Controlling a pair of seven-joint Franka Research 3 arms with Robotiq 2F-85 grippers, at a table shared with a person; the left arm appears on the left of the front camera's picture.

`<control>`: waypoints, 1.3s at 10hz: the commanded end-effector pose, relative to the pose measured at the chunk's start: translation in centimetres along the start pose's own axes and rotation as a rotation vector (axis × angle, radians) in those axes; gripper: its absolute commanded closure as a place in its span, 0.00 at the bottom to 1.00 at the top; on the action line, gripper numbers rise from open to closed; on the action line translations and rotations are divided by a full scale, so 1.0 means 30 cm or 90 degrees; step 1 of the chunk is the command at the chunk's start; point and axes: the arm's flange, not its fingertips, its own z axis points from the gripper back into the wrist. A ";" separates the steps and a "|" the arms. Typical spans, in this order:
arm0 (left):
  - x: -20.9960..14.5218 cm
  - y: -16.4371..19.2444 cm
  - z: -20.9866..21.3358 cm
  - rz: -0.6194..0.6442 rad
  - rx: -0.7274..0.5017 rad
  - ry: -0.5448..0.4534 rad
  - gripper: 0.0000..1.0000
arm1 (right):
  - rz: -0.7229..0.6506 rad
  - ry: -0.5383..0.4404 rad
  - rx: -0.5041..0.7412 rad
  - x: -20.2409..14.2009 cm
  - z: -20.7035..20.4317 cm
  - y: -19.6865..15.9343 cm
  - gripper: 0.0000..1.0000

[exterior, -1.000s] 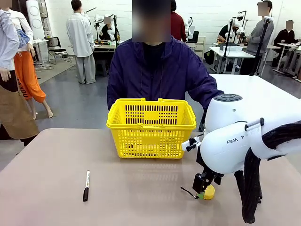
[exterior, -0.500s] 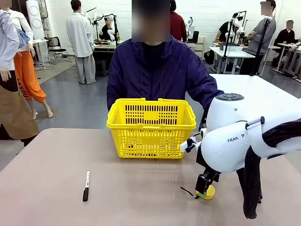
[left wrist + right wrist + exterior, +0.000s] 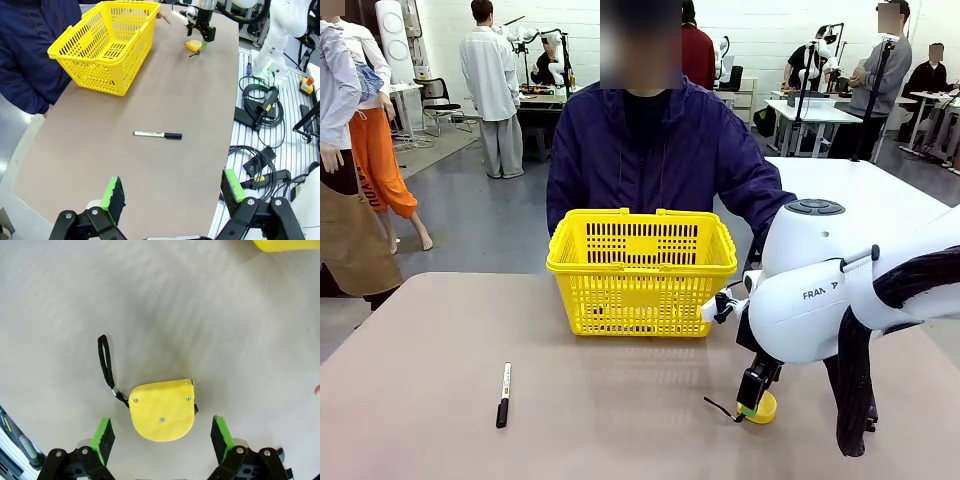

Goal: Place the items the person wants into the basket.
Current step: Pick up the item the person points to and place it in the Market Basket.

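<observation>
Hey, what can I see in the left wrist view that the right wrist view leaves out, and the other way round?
Left wrist alone: the whole yellow basket, the marker lying on the table, the person's jacket, cables on the metal bench, and the open left end effector.

Right wrist alone: a close look down on the tape measure, its black strap stretched out beside it, with the open right end effector straddling it, pads apart from its sides.

Both: the tape measure, the table top, and a bit of the basket.

R arm (image 3: pixel 820 300) low; both jaws open
</observation>
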 end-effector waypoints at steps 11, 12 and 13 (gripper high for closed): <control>-0.008 0.000 -0.001 -0.012 -0.003 -0.010 0.00 | 0.041 0.003 0.023 0.003 -0.096 -0.011 0.75; -0.008 0.000 -0.001 -0.012 -0.003 -0.010 0.00 | 0.039 0.001 0.022 0.003 -0.094 -0.013 1.00; -0.008 0.000 -0.001 -0.012 -0.003 -0.010 0.00 | 0.031 -0.007 0.016 0.000 -0.082 -0.013 1.00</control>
